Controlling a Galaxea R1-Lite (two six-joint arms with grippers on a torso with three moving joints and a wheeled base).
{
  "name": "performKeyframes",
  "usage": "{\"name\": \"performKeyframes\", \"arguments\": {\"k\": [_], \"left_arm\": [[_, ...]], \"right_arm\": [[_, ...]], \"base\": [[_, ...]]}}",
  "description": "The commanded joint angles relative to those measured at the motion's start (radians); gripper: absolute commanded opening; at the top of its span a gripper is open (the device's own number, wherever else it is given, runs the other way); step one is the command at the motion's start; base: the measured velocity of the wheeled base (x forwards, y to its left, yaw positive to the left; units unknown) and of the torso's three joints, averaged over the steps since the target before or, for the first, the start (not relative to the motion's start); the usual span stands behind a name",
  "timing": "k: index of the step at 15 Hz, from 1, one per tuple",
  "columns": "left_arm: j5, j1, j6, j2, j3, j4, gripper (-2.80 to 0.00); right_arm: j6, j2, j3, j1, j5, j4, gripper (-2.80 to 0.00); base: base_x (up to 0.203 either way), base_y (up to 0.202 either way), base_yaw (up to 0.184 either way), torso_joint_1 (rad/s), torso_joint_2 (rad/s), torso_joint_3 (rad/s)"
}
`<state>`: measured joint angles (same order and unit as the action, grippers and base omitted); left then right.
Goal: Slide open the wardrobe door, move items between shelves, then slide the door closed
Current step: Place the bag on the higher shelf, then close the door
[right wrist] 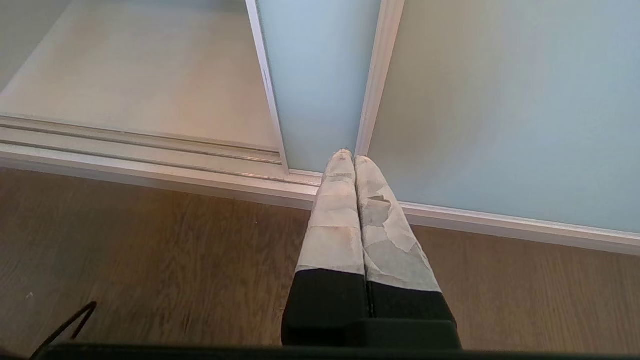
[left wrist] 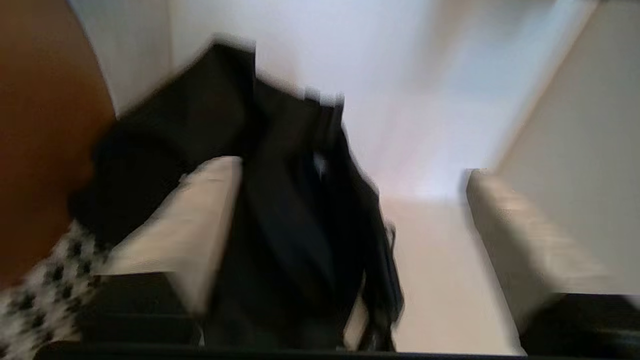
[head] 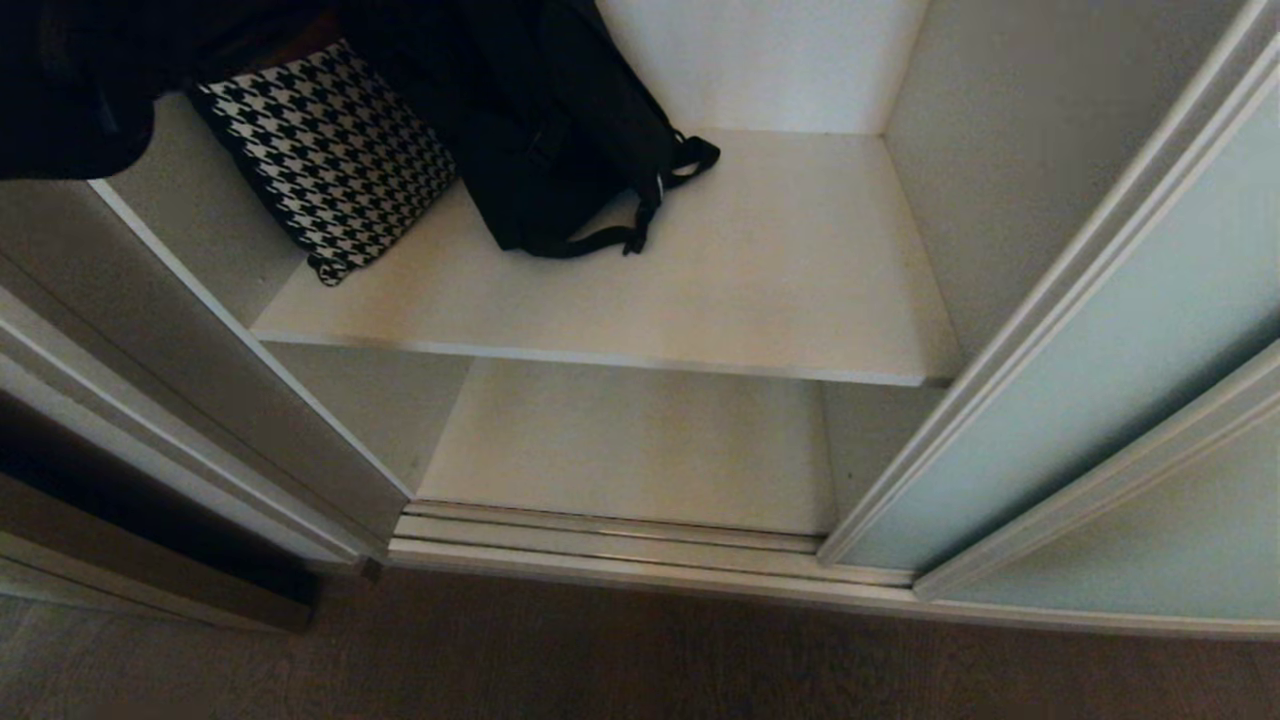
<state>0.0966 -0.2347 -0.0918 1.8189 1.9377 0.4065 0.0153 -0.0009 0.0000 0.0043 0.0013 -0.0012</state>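
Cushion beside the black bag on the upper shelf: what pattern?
Black-and-white houndstooth cushion; clearest in the head view.

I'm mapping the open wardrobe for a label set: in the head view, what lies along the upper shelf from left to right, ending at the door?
Houndstooth cushion → black bag → bare shelf → wardrobe side wall → sliding door.
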Motion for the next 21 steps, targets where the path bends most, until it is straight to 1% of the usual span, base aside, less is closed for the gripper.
{"name": "performKeyframes", "arguments": {"k": [1,3,4,8,10,13,16,17,19,21], "left_arm": [[0.004,0.0,-0.005,-0.047,-0.001,-0.084,-2.8],[0.005,0.0,-0.023,-0.099,-0.004,-0.211,-2.8],[0.004,0.0,-0.032,-0.121,-0.006,-0.257,-2.8],[-0.006,0.0,-0.028,-0.251,-0.031,-0.378,-2.8],[-0.007,0.0,-0.027,-0.305,-0.067,-0.452,-2.8],[-0.015,0.001,-0.023,-0.397,-0.133,-0.531,-2.8],[-0.031,0.01,0.03,-0.557,-0.304,-0.673,-2.8],[-0.036,0.026,0.049,-0.618,-0.374,-0.715,-2.8],[-0.039,0.099,0.076,-0.749,-0.506,-0.751,-2.8],[-0.042,0.161,0.125,-0.885,-0.659,-0.757,-2.8]], "right_arm": [[0.0,-0.004,0.0,0.0,0.0,0.0,-2.8],[0.0,-0.004,0.0,0.0,0.0,0.0,-2.8],[0.001,-0.004,0.0,0.0,0.0,0.0,-2.8],[0.001,-0.004,0.0,0.0,0.0,0.0,-2.8],[0.0,-0.004,0.0,0.0,0.0,0.0,-2.8],[0.0,-0.004,0.0,0.0,0.0,0.0,-2.8],[0.0,-0.004,0.0,0.0,0.0,0.0,-2.8],[0.001,-0.004,0.0,0.0,0.0,0.0,-2.8],[0.0,-0.004,0.0,0.0,0.0,0.0,-2.8],[0.0,-0.004,0.0,0.0,0.0,0.0,-2.8]], "base": [[0.0,0.0,0.0,0.0,0.0,0.0],[0.0,0.0,0.0,0.0,0.0,0.0],[0.0,0.0,0.0,0.0,0.0,0.0],[0.0,0.0,0.0,0.0,0.0,0.0],[0.0,0.0,0.0,0.0,0.0,0.0],[0.0,0.0,0.0,0.0,0.0,0.0],[0.0,0.0,0.0,0.0,0.0,0.0],[0.0,0.0,0.0,0.0,0.0,0.0],[0.0,0.0,0.0,0.0,0.0,0.0],[0.0,0.0,0.0,0.0,0.0,0.0]]}}
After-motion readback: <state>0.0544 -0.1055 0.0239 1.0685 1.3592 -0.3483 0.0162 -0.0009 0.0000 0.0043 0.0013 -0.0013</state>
